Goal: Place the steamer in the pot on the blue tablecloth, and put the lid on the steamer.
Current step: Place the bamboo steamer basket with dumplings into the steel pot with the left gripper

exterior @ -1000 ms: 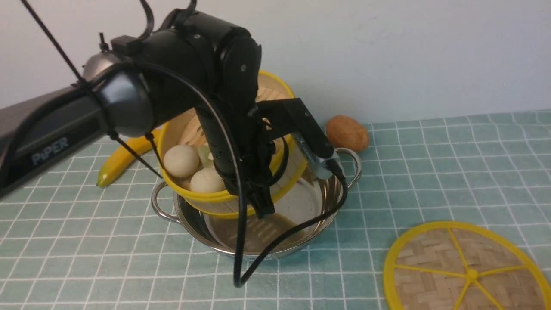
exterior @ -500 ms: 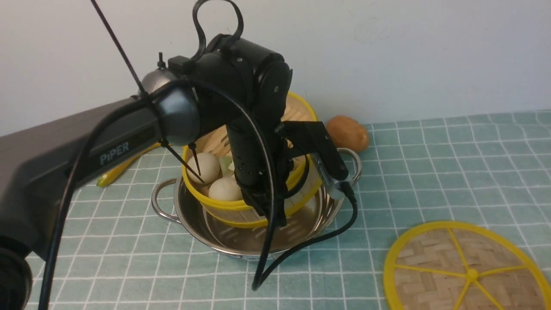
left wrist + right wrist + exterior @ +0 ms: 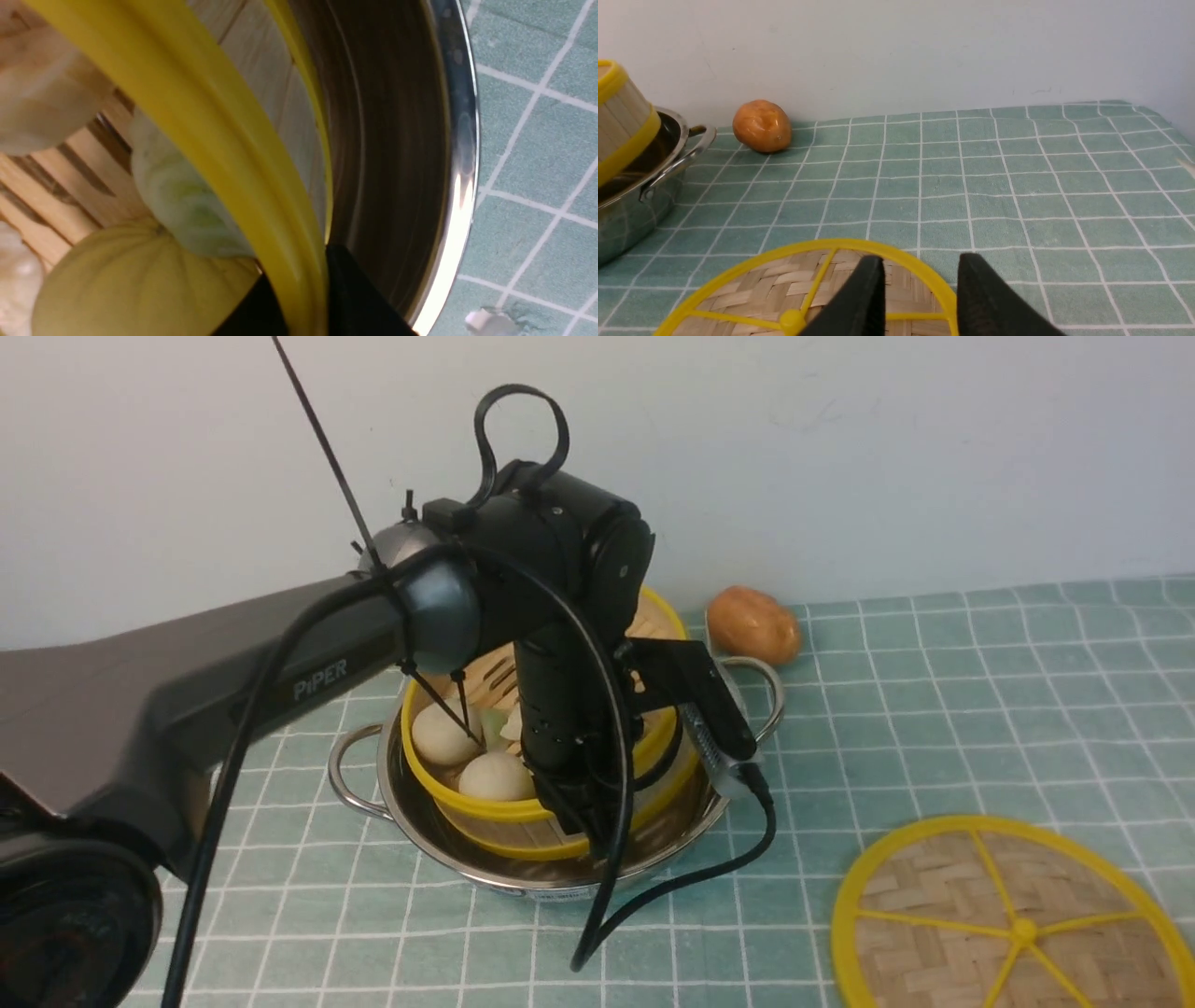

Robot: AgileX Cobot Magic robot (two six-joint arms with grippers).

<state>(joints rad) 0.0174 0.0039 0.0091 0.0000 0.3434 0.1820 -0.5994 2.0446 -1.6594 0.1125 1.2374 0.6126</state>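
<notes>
The steamer [image 3: 495, 826], a bamboo basket with yellow rims holding pale buns [image 3: 497, 777], sits low inside the shiny pot [image 3: 425, 845] on the blue tablecloth [image 3: 934, 709], still slightly tilted. My left gripper [image 3: 581, 814] is shut on its near rim. In the left wrist view the yellow rim [image 3: 224, 154] runs between the black fingers [image 3: 355, 303], with the pot wall [image 3: 397, 140] beside it. The lid [image 3: 1013, 919] lies flat at the front right. My right gripper [image 3: 920, 266] hovers part open short of the lid, nothing between its fingers.
A brown potato [image 3: 752, 623] lies behind the pot's right handle [image 3: 764, 695], near the wall. A black cable [image 3: 672, 887] loops from the left wrist down over the pot's front edge onto the cloth. Open cloth stretches to the right of the pot.
The left arm has carried the steamer right and down, from tilted above the pot to sitting lower and flatter inside it. The lid and right gripper have not moved.
</notes>
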